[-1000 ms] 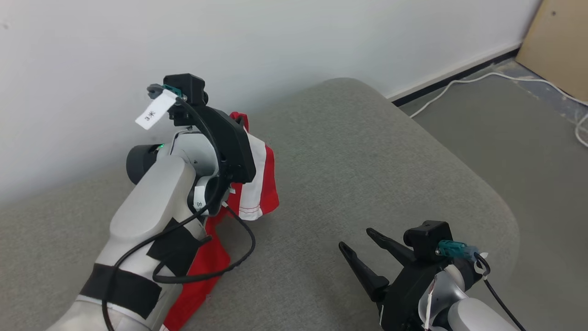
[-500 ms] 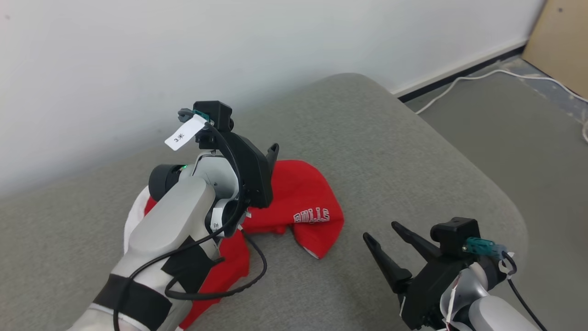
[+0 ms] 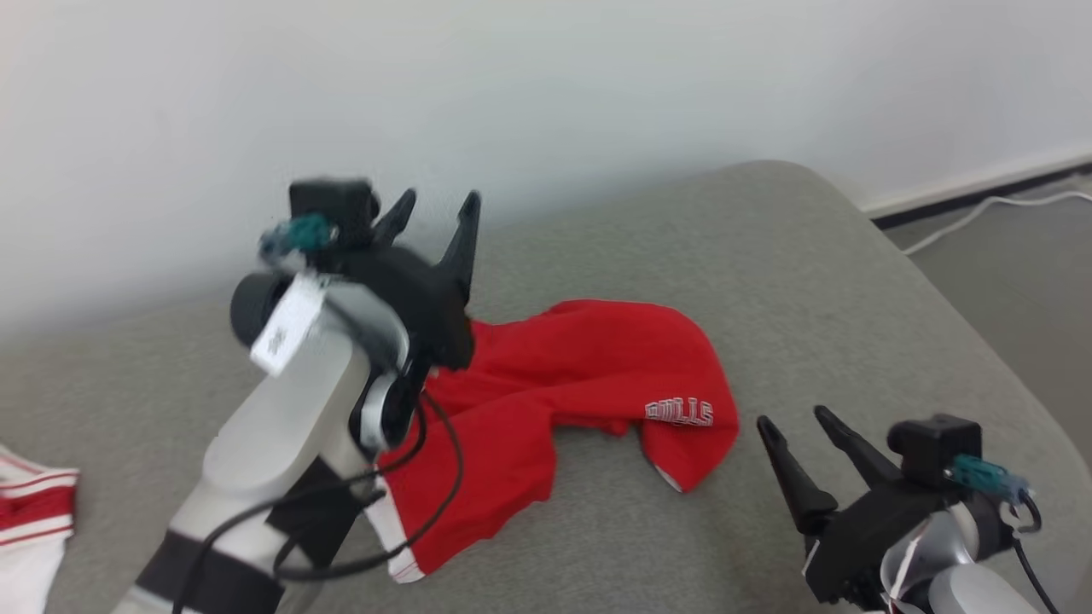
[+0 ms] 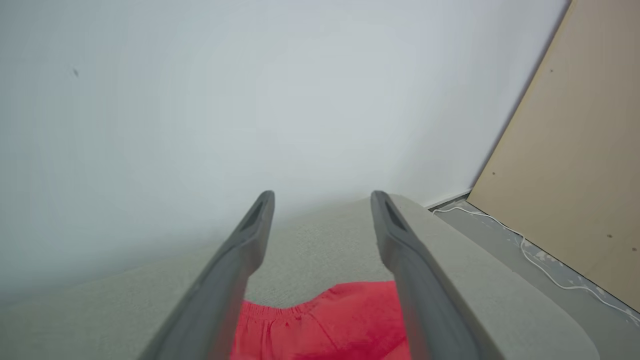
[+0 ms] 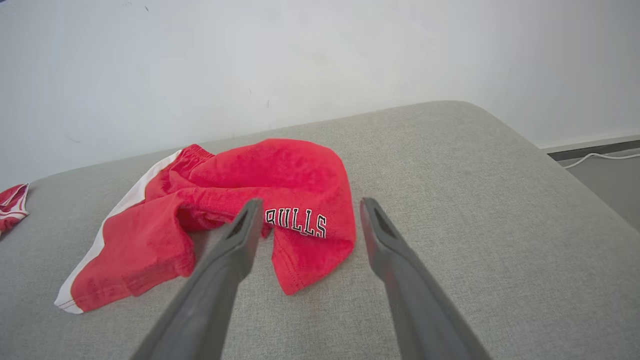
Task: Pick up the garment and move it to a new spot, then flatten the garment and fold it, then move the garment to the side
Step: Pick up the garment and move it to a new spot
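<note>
A pair of red shorts (image 3: 563, 375) with white side stripes and "BULLS" lettering lies crumpled on the grey cushion (image 3: 768, 256). The shorts (image 5: 260, 190) show whole in the right wrist view, and their waistband edge (image 4: 320, 325) shows low in the left wrist view. My left gripper (image 3: 437, 203) is lifted above the shorts' left part, open and empty, fingers pointing up at the wall. My right gripper (image 3: 795, 422) hovers open at the lower right, just right of the shorts' lettered leg, holding nothing.
A second red-and-white garment (image 3: 34, 512) lies at the cushion's far left edge, also seen as a garment (image 5: 12, 202) in the right wrist view. A white wall (image 3: 546, 85) stands behind. A white cable (image 3: 981, 217) runs on the floor to the right, near a tan board (image 4: 575, 175).
The left gripper has let go of the shorts and risen, fingers now open and pointing up. The shorts lie spread wider on the cushion. The head camera has swung left.
</note>
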### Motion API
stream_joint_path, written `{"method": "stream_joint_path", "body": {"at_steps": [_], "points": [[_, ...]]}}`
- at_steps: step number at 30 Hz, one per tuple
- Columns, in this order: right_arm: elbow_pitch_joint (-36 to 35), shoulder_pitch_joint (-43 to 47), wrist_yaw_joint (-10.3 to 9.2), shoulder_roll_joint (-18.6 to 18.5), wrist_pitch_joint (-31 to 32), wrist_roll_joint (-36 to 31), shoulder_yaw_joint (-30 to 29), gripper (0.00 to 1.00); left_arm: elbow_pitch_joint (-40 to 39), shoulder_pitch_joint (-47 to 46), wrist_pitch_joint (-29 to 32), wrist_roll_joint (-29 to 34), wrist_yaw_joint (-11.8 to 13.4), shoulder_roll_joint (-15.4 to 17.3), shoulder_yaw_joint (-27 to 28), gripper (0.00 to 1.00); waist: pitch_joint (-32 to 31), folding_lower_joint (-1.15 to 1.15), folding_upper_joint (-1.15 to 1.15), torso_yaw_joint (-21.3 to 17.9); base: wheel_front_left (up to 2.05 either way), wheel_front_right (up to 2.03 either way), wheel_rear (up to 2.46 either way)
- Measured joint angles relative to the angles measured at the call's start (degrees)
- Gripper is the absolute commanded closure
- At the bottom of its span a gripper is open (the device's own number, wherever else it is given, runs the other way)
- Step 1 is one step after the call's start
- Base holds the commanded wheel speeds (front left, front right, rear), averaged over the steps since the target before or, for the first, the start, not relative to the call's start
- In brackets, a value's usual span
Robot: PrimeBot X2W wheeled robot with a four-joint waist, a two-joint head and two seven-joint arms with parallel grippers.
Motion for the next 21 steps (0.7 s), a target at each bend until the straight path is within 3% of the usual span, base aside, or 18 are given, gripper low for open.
{"method": "stream_joint_path", "body": {"at_steps": [7,14,21], "points": [[-0.63,4.71,-1.31,-0.11,-2.41,0.00,-2.77,0.00,-5.39,9.44,-5.99,3.66,0.00,4.46,2.23,0.00,-1.41,0.00,0.00,5.40,0.00,0.00,0.00],[-1.70,5.43,-1.52,0.49,-3.39,-0.19,-2.90,0.00,-10.18,22.99,-11.48,5.19,0.01,8.29,11.09,0.00,-3.26,0.00,0.00,9.23,0.00,0.00,0.00],[-2.80,6.67,-2.02,0.75,-4.78,-0.56,-4.57,0.00,-15.69,36.34,-13.52,6.88,0.02,8.00,20.01,0.00,-4.51,-0.01,0.00,10.56,0.00,0.00,0.00]]}}
